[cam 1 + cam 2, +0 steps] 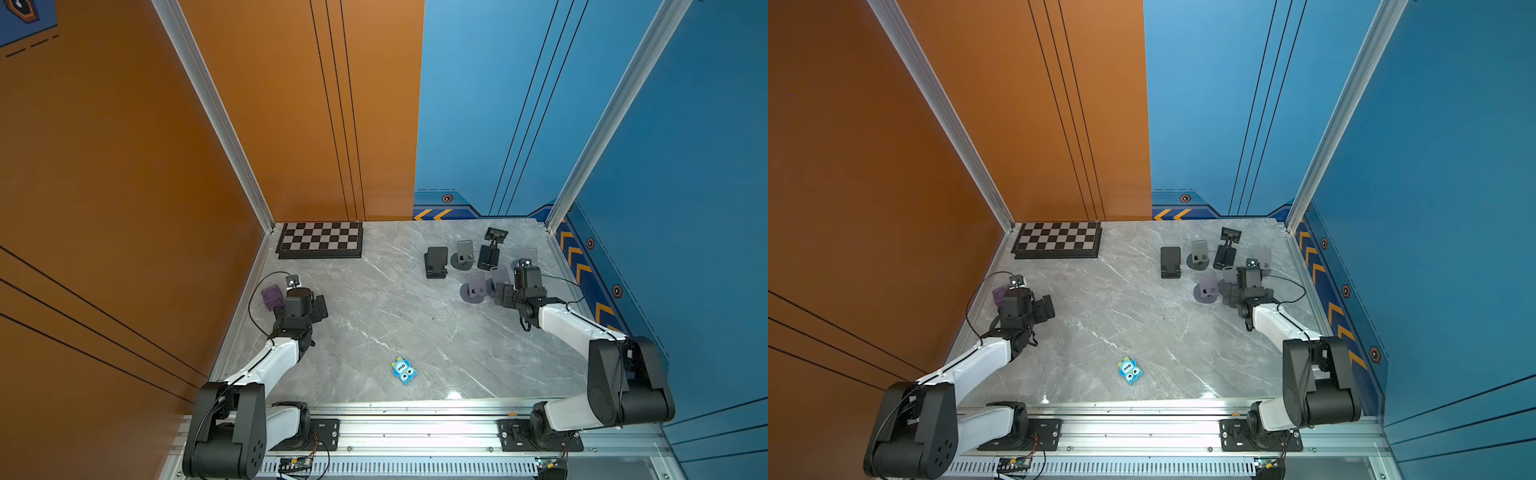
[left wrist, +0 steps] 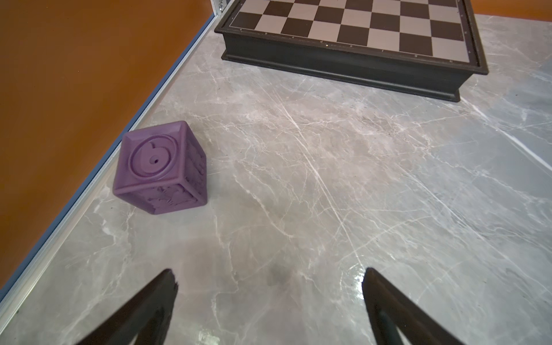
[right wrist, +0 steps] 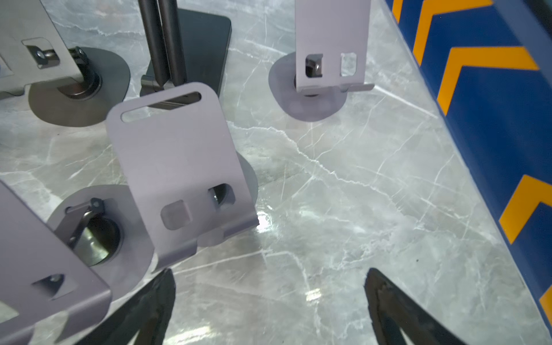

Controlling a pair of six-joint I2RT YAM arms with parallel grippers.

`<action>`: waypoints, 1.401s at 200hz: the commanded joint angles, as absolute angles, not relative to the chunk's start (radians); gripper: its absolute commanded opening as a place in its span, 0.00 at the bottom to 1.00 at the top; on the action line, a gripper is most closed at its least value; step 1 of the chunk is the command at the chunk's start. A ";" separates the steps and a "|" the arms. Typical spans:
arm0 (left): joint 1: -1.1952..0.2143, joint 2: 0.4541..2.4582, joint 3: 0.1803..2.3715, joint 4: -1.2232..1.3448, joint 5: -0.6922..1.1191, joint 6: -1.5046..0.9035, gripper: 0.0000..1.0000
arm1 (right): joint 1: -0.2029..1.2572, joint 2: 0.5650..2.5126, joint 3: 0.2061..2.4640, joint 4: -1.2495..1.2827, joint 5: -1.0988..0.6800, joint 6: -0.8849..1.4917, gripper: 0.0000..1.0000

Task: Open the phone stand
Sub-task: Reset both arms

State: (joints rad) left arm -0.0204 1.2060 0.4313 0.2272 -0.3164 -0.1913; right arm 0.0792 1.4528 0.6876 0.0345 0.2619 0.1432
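Observation:
Several phone stands cluster at the back right in both top views: a flat black one (image 1: 436, 262), a grey one (image 1: 464, 254), a black one with an extended arm (image 1: 490, 249), and lilac ones (image 1: 473, 286). My right gripper (image 1: 515, 291) sits among the lilac stands. In the right wrist view it (image 3: 268, 271) is open over bare table. An upright lilac stand (image 3: 179, 167) is just ahead of one finger, with another (image 3: 330, 44) farther off. My left gripper (image 2: 269, 271) is open and empty at the left side (image 1: 305, 305).
A chessboard (image 1: 320, 241) lies at the back left. A purple cube (image 2: 161, 167) sits by the orange wall, next to the left gripper. A small blue toy (image 1: 403, 371) lies near the front middle. The blue chevron wall (image 3: 493, 119) runs close beside the right gripper.

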 commanded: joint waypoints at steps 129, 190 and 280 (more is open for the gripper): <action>-0.012 1.503 0.483 0.649 -0.154 -0.026 0.98 | 0.040 1.525 0.378 0.859 0.168 0.056 1.00; -0.046 1.538 0.405 0.821 -0.142 0.023 0.98 | 0.040 1.515 0.387 0.825 0.179 0.060 1.00; -0.043 1.531 0.399 0.823 -0.137 0.022 0.98 | 0.038 1.515 0.388 0.819 0.175 0.061 1.00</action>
State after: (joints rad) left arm -0.0444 1.5299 0.4114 0.8024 -0.1589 0.0113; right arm 0.0353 1.5116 0.3897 0.7971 0.1833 0.0738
